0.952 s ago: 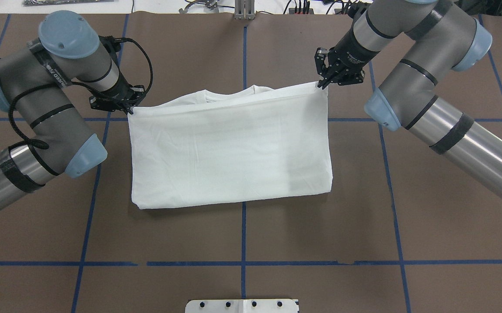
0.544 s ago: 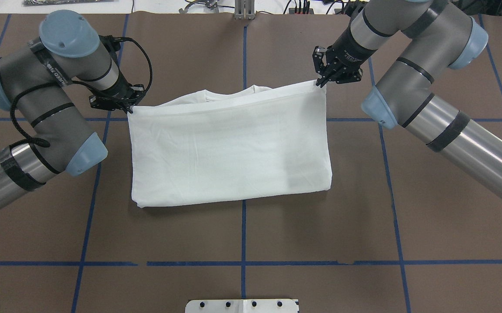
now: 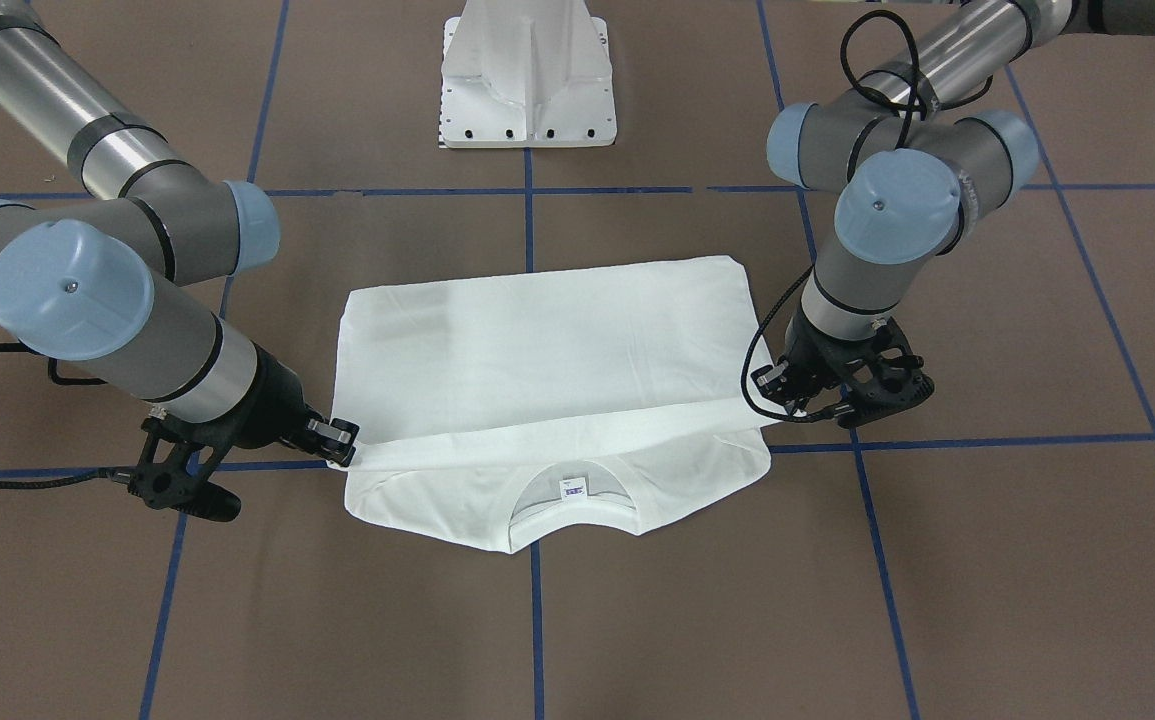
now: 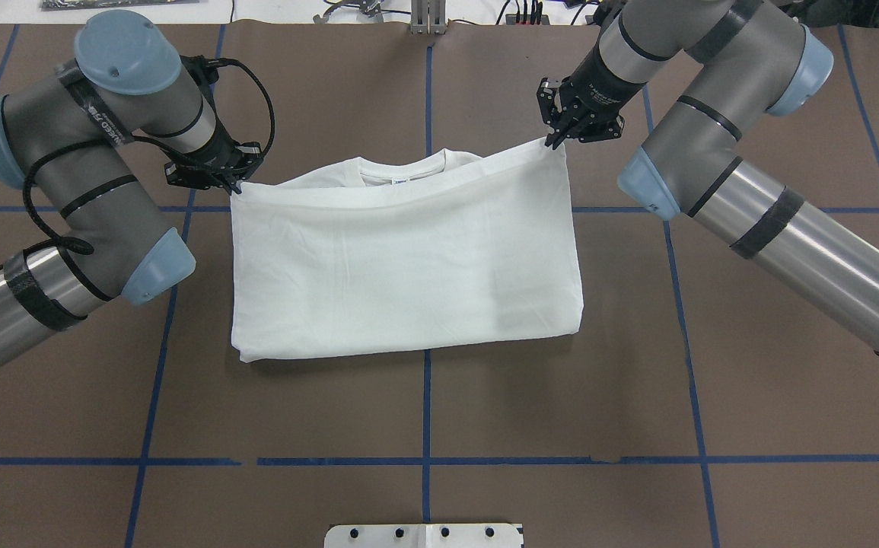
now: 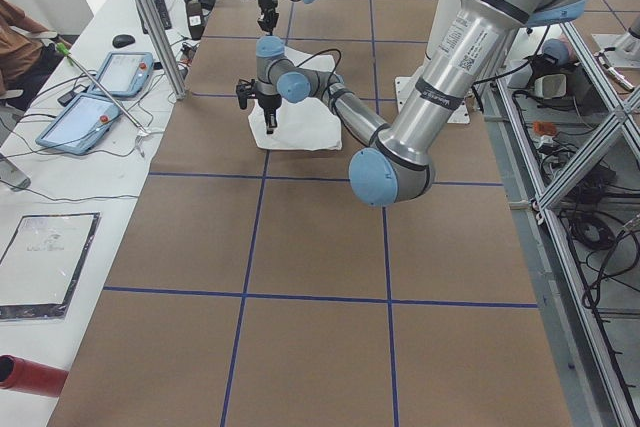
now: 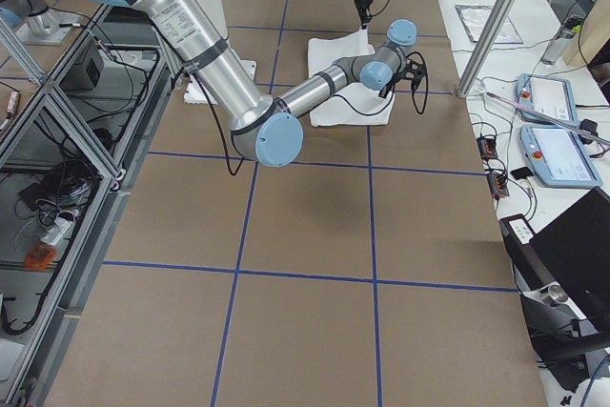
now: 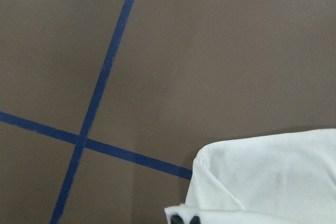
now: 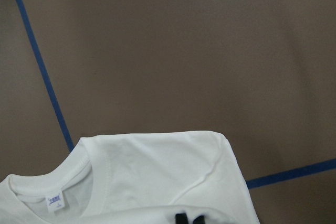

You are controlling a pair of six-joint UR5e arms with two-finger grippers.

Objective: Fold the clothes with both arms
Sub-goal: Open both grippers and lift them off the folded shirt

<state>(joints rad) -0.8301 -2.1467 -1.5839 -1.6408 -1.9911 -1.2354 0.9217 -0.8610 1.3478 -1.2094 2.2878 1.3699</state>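
Note:
The white T-shirt (image 4: 409, 259) lies folded in half on the brown table, its near half doubled over toward the collar (image 4: 401, 169). My left gripper (image 4: 235, 186) is shut on the left corner of the folded-over edge. My right gripper (image 4: 557, 141) is shut on the right corner. The held edge stretches taut between them, just short of the collar. In the front-facing view the T-shirt (image 3: 547, 340) shows its collar (image 3: 572, 508) and label, with the left gripper (image 3: 769, 408) on the right and the right gripper (image 3: 345, 452) on the left. Both wrist views show white cloth (image 7: 273, 177) (image 8: 157, 166) below pinched fingertips.
The white pedestal base (image 4: 424, 535) sits at the table's near edge, behind the shirt from the front view (image 3: 529, 80). Blue tape lines (image 4: 427, 403) grid the brown surface. A side bench holds tablets (image 5: 90, 107), and a person's arm (image 5: 15, 42) shows at its far edge.
Both grippers have carried the held edge a little farther from the robot, toward the collar; the right one also shifted slightly left. The collar label now shows.

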